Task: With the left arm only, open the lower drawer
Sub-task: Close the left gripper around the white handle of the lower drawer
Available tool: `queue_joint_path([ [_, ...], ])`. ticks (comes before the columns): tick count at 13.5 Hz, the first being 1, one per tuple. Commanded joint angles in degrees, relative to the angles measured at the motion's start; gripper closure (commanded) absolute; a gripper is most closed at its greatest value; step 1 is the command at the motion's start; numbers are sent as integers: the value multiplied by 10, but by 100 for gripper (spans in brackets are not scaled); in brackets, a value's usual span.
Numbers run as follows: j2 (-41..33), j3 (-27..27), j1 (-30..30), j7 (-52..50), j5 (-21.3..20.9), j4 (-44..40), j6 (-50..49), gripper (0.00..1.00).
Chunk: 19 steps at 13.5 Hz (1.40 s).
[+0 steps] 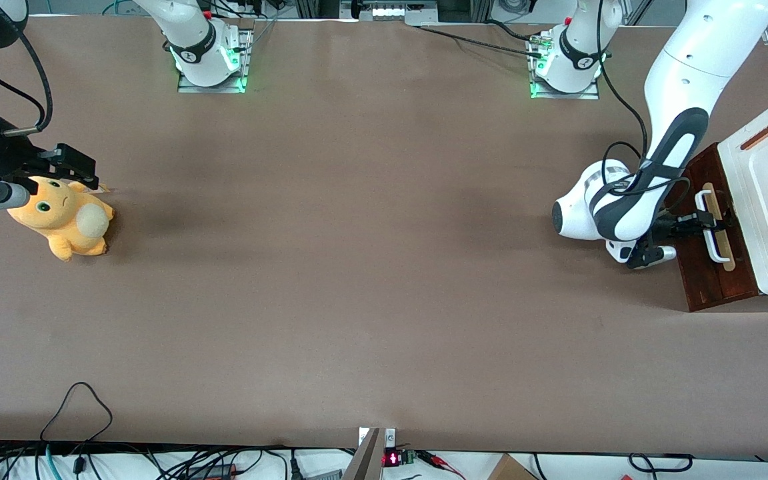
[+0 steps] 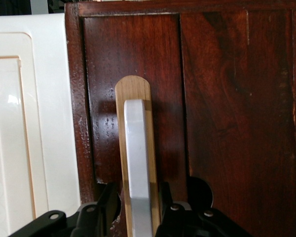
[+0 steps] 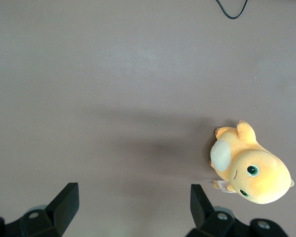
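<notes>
Your claw [image 2: 140, 210] straddles the white loop handle [image 2: 137, 163] at the right edge of the front view, fingers apart; the lower drawer [image 1: 707, 267] looks stiff, heavy wood; grip the handle mid-span.

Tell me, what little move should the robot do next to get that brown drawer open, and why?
Probably close the fingers on the white handle and pull straight away from the cabinet. The left gripper is right at the lower drawer, with one finger on each side of the handle, and the drawer front looks hardly pulled out.
</notes>
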<state>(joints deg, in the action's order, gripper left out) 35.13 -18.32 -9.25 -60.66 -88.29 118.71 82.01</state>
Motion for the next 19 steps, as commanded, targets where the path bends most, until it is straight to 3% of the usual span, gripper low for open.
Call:
queue_joint_path([
  [1,5,-4,-7,-8,-8,-1,-10,62],
  [6,6,-4,-10,-8,-8,-1,-10,62],
  [9,7,-4,-10,-8,-8,-1,-10,76],
  [19,6,-5,-5,-20,-8,1,-19,100],
])
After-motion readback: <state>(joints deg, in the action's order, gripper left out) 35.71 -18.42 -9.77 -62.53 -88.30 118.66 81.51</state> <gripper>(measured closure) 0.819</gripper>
